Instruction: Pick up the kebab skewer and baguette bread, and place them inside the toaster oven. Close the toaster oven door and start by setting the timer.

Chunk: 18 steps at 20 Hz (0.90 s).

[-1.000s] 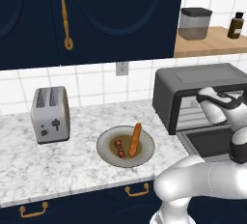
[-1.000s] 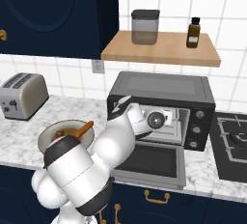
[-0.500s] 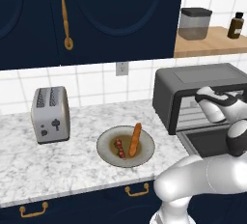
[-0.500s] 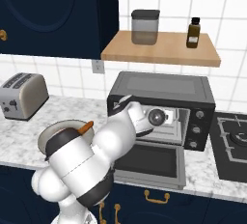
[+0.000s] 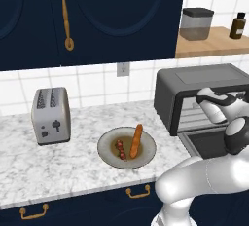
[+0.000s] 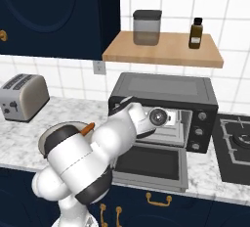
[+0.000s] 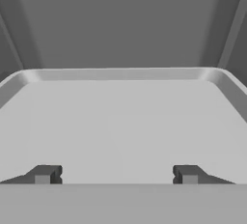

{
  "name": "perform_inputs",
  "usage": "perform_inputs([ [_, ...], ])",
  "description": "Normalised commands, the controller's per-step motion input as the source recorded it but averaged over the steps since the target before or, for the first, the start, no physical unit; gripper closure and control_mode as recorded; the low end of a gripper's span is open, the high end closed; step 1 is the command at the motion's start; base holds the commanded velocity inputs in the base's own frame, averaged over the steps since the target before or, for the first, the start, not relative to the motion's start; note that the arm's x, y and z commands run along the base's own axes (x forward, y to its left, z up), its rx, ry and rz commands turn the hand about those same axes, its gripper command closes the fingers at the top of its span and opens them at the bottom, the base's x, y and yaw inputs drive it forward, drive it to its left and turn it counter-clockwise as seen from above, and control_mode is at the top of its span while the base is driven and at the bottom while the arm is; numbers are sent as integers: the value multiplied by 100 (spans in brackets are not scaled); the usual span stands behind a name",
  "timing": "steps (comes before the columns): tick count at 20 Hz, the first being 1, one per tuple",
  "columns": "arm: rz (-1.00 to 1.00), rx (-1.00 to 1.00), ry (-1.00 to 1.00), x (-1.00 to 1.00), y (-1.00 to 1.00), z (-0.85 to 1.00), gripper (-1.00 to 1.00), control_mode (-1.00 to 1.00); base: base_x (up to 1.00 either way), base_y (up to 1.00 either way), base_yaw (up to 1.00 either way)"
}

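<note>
Kebab skewer [image 5: 119,149] lay on a round grey plate [image 5: 106,144] on the marble counter [image 5: 73,171], a short stick of dark red and brown chunks just left of the baguette bread [image 5: 136,141], the two close together near the plate's middle. The orange-brown loaf rested at a slant, its upper end toward the wall. In the right base view only the loaf's tip [image 6: 87,129] showed past the arm's white shoulder.

Toaster oven [image 5: 194,81] stood on the counter to the right of the plate, a dark grey box with three small knobs [image 6: 198,131] down its right side. The toaster oven door [image 6: 146,165] hung open, folded down flat in front of the cavity with its dark window facing up.

Gripper [image 7: 116,174] sat at the mouth of the oven, aimed inward. Its two dark fingertips [image 7: 44,174] stood wide apart with nothing between them, above a pale flat tray [image 7: 120,76] with a raised rim; the oven's dark back wall rose beyond. From the base cameras the white hand [image 5: 214,104] was seen level with the oven opening, above the lowered door.

Silver two-slot toaster [image 5: 50,115] stood well to the left of the plate. On the wooden shelf [image 6: 163,50] above the oven were a grey lidded canister [image 6: 146,27] and a small brown bottle [image 6: 195,33], set apart from each other.
</note>
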Motion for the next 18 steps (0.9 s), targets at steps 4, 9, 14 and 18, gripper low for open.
perform_inputs([
  [4,0,0,4,-32,0,-74,-100,-100,0,0,0],
  [9,0,0,6,-40,0,-75,-100,-100,0,0,0],
  [14,0,0,5,-42,0,-73,-100,-100,0,0,0],
  [18,0,0,2,-41,0,-69,-100,-100,0,0,0],
])
